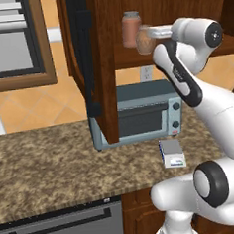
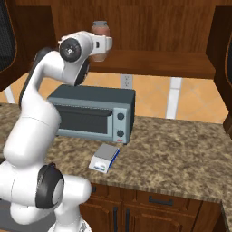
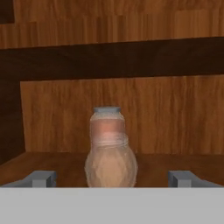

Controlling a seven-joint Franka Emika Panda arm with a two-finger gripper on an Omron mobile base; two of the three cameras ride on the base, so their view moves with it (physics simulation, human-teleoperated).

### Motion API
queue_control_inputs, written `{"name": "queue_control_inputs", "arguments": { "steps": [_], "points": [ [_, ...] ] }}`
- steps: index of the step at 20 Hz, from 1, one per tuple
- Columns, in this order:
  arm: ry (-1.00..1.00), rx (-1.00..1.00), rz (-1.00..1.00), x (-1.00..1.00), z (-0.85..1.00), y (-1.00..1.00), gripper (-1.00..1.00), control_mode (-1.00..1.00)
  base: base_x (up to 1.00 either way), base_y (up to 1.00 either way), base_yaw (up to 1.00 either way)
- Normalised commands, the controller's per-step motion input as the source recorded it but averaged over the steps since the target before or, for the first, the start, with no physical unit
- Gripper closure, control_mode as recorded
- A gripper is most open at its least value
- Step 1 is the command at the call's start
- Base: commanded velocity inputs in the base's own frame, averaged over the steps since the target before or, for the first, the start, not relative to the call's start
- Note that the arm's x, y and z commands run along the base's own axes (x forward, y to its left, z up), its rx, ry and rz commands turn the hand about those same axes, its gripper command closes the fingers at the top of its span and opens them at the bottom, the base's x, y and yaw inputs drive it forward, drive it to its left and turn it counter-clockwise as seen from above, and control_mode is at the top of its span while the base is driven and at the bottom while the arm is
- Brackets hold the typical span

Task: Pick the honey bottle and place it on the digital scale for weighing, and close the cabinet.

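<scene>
**Gripper level with the honey bottle in the open cabinet**

Fingertips of my gripper [image 3: 111,178] stand spread wide at the bottom of the hand view, with the honey bottle [image 3: 110,162] centred between them, untouched. It sits on the cabinet [image 1: 102,65] shelf, directly in front of a taller reddish jar [image 1: 131,28]. Below, on the granite counter [image 2: 181,158], the digital scale [image 2: 104,158] lies just before the toaster oven [image 2: 93,113].

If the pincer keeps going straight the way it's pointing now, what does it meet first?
Most likely the honey bottle, centred between the open pincer's fingertips. The reddish jar stands directly behind it, then the cabinet back wall. How much gap remains is unclear.
</scene>
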Motion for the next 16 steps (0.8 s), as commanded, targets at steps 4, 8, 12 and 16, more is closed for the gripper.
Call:
{"name": "queue_control_inputs", "arguments": {
  "steps": [4,8,12,16],
  "points": [
    [0.00,0.05,0.01,0.83,0.00,0.00,-1.00,-1.00,0.00,0.00,0.00],
    [0.00,0.01,0.00,0.64,0.00,0.00,-1.00,-1.00,0.00,0.00,0.00],
    [0.00,0.00,0.00,0.46,0.00,0.01,-1.00,-1.00,0.00,0.00,0.00],
    [0.00,0.00,0.00,0.08,-0.09,0.11,-1.00,-1.00,0.00,0.00,0.00]
  ]
}}
